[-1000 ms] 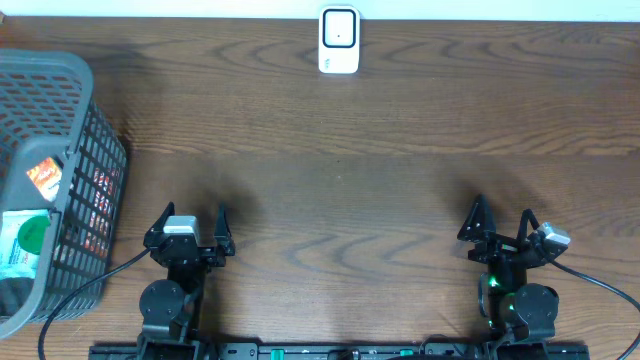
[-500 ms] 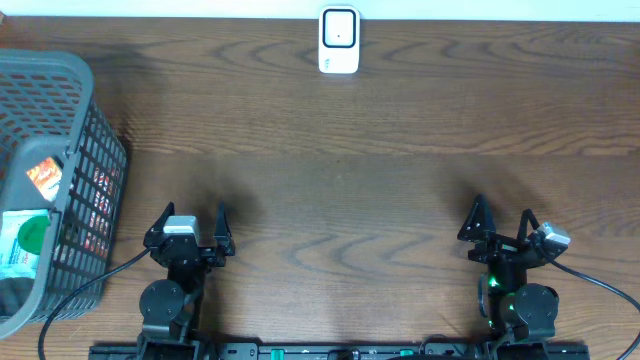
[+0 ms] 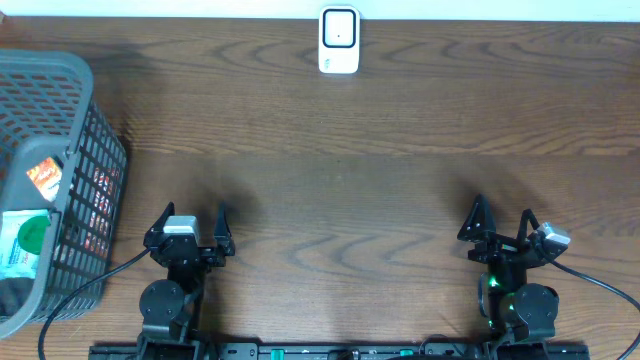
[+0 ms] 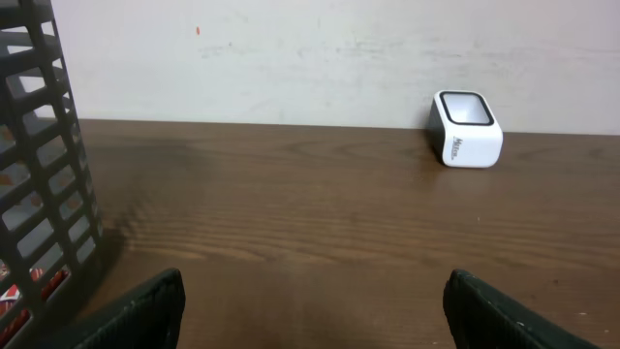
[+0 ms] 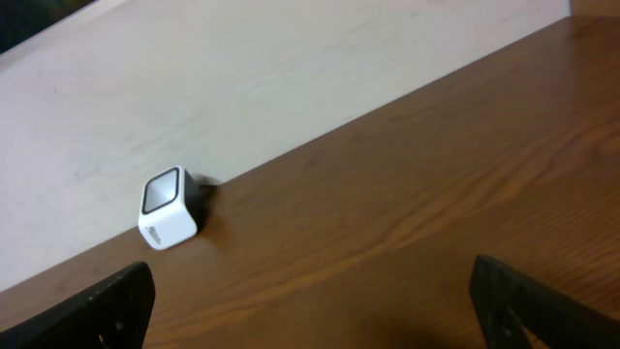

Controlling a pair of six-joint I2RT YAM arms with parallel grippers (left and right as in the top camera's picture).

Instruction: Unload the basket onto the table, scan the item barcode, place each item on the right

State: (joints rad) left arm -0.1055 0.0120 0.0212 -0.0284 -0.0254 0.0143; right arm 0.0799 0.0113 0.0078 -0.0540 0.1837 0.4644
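Wooden table (image 3: 340, 150) is seen from above. The items (image 3: 22, 240) are kept inside the basket (image 3: 95, 150) at 9 o'clock; the scanner (image 3: 339, 40) is placed at 12. At 7 the left gripper (image 3: 193, 215) and at 5 the right gripper (image 3: 502, 212) are spread wide, nothing held.

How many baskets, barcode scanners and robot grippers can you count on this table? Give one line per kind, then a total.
Basket: 1
Barcode scanner: 1
Grippers: 2 (left gripper, right gripper)
Total: 4
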